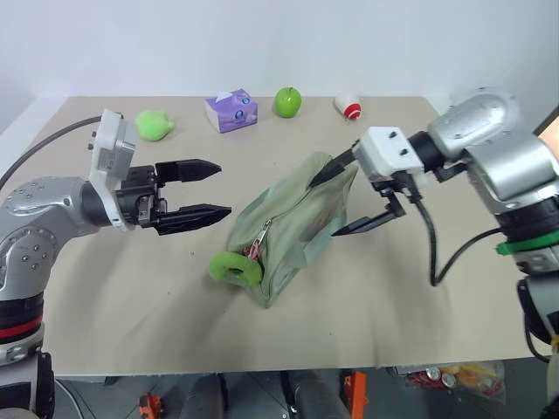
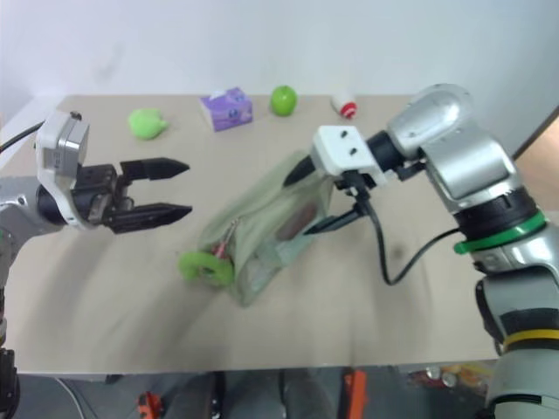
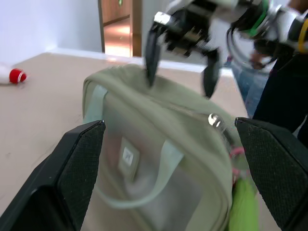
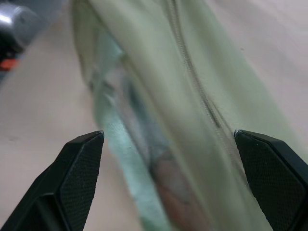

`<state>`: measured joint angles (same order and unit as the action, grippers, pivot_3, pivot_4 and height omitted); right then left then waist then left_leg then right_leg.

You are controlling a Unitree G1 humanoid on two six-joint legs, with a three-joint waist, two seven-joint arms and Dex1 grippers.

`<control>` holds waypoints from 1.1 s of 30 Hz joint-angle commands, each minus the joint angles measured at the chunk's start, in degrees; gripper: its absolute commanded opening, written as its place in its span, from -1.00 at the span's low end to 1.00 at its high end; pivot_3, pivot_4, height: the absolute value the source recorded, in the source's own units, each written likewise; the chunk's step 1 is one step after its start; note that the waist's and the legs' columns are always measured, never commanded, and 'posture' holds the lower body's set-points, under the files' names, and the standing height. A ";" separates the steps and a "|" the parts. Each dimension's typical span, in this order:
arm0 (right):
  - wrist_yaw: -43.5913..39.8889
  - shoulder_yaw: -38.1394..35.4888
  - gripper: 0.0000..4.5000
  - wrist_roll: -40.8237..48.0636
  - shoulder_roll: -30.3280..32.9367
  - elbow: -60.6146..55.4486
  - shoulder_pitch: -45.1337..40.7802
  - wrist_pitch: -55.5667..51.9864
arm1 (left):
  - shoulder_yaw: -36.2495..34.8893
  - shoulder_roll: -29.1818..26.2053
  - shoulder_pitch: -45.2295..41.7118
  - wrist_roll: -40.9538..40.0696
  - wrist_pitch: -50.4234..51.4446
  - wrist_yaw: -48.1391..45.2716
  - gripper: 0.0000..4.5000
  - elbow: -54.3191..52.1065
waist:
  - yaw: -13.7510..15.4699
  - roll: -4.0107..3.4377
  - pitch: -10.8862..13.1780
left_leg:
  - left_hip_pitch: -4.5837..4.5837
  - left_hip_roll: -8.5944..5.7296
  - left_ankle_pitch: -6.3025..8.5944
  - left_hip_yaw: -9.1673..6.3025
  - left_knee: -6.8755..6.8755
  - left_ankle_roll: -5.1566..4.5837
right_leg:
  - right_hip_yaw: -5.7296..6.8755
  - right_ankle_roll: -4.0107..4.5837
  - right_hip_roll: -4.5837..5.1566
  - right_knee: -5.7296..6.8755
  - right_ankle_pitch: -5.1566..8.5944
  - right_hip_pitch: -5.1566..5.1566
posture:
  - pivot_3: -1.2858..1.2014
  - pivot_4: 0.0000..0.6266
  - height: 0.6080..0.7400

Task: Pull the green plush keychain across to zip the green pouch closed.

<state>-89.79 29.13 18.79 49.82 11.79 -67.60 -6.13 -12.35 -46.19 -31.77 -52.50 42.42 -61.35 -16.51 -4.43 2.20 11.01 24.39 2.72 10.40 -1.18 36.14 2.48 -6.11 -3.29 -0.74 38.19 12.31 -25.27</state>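
Green plush keychain (image 1: pixel 234 267) lies on the surface (image 1: pixel 105 297) at the green pouch's (image 1: pixel 293 223) near end, bare room toward the near edge. Left gripper (image 1: pixel 203 188) hovers apart, jaws spread. Right gripper (image 1: pixel 345 199) straddles the far end, jaws spread. Left wrist view shows a doorway (image 3: pixel 120 26).

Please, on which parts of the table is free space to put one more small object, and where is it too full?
Free: the table near edge, in front of the green pouch and green plush keychain; also the right side. Crowded: the far edge, with plush toy, tissue pack, apple, and red-capped bottle.
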 commanded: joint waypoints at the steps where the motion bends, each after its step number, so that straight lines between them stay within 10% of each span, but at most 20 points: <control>1: -2.71 -0.27 1.00 -2.86 -1.57 3.74 -2.43 4.48 | -2.30 -0.09 -0.15 -1.28 -0.59 1.12 0.98 -1.90 | 0.07 -0.01 0.01 | 0.00 0.00 0.00 -0.01 0.03 0.00 | 0.00 0.01 -0.01 0.04 0.00 0.00 | 0.03 -0.52 1.00; 15: -2.71 1.54 -0.99 -2.72 -1.19 9.46 -3.89 7.86 | -2.01 1.00 2.22 0.21 -2.59 2.06 1.00 -0.17 | 0.07 -0.01 0.01 | 0.01 0.00 0.00 0.00 0.16 0.00 | -0.01 0.08 0.00 0.06 -0.03 0.03 | 0.03 -0.52 1.00; 33: 0.89 -2.74 -0.99 -15.84 -4.23 4.06 -8.07 -19.14 | -3.69 3.26 2.79 -2.74 -1.69 5.05 1.00 0.29 | 0.12 -0.03 0.02 | 0.02 0.00 -0.02 -0.01 0.19 0.01 | 0.00 0.16 0.00 0.07 -0.07 0.01 | 0.03 -0.52 1.00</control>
<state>-88.50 28.69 3.55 45.11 18.36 -73.30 -22.99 -14.48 -43.06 -29.11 -54.34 41.17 -56.54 -15.70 -4.31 2.17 11.02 24.41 2.72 10.38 -1.19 36.32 2.49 -6.11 -3.13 -0.74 38.26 12.24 -25.27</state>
